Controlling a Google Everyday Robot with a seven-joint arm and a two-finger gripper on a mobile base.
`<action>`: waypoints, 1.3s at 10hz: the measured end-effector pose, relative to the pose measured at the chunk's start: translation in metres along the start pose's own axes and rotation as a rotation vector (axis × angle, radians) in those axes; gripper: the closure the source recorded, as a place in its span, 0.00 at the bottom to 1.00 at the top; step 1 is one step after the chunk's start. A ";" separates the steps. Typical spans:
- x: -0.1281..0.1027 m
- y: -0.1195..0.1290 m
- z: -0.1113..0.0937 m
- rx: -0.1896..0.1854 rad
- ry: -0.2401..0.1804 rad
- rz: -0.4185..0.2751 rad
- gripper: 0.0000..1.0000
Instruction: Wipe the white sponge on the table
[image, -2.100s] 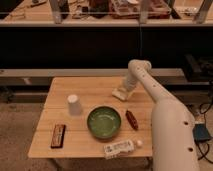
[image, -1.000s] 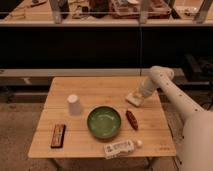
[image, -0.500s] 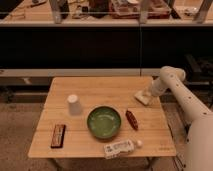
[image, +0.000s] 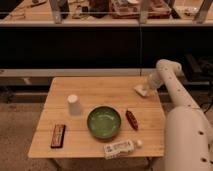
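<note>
The white sponge (image: 139, 90) is just above the light wooden table (image: 100, 86), near its far right edge. My gripper (image: 147, 88) comes down from the white arm on the right. It sits on the sponge's right side, shut on it and holding it above the table top. The fingertips are partly hidden behind the sponge and the wrist.
On the table stand a white cup (image: 74, 104), a green bowl (image: 104, 121), a small reddish-brown item (image: 132, 120), a white labelled bottle lying on its side (image: 120, 147) and a dark snack bar (image: 58, 135). A dark shelf unit runs behind the table.
My gripper has moved the sponge to the right above the far part of the table, from near the middle to the right edge, and lately a little farther back.
</note>
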 end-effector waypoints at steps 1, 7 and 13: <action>-0.003 -0.014 0.003 0.007 0.002 0.000 1.00; -0.079 -0.040 0.024 -0.011 -0.059 -0.119 1.00; -0.100 0.040 0.007 -0.076 -0.110 -0.221 1.00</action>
